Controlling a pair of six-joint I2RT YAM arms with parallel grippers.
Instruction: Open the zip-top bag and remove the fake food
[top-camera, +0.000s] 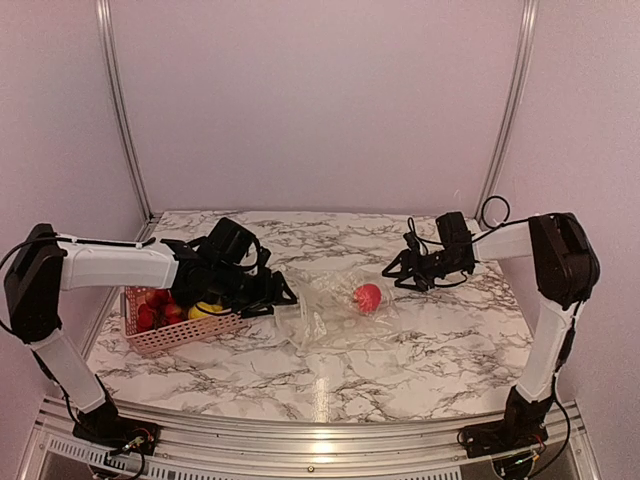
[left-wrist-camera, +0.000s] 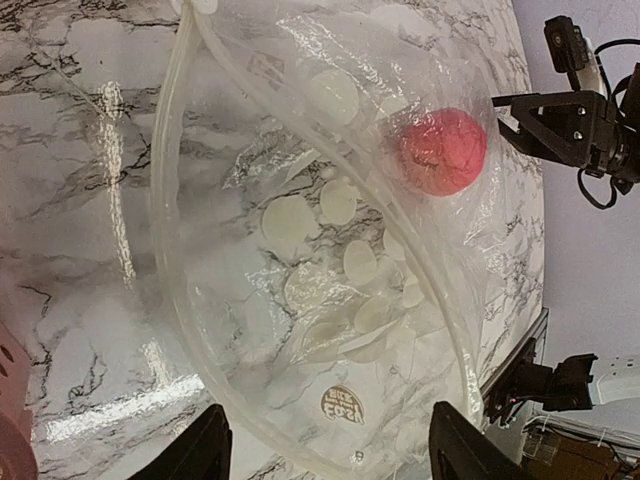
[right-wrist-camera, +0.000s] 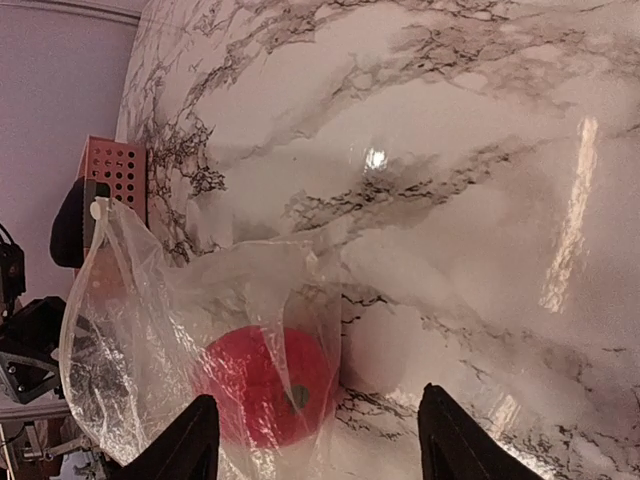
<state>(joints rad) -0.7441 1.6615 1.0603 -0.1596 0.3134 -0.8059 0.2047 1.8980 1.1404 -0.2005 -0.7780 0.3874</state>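
Wide and empty, left pincer (left-wrist-camera: 330, 412) and right pincer (right-wrist-camera: 312, 405) flank the zip-top bag (left-wrist-camera: 300, 230), mouth open; one red fake food (left-wrist-camera: 442, 152) is left inside, other pieces (top-camera: 165, 305) in pink basket (top-camera: 190, 336).

Lit softly and evenly, with a pinkish cast. Glares in bright streaks off the marble table (right-wrist-camera: 575, 200) in both wrist views; glints on the zip-top bag (left-wrist-camera: 330, 250). Faint shadows only.
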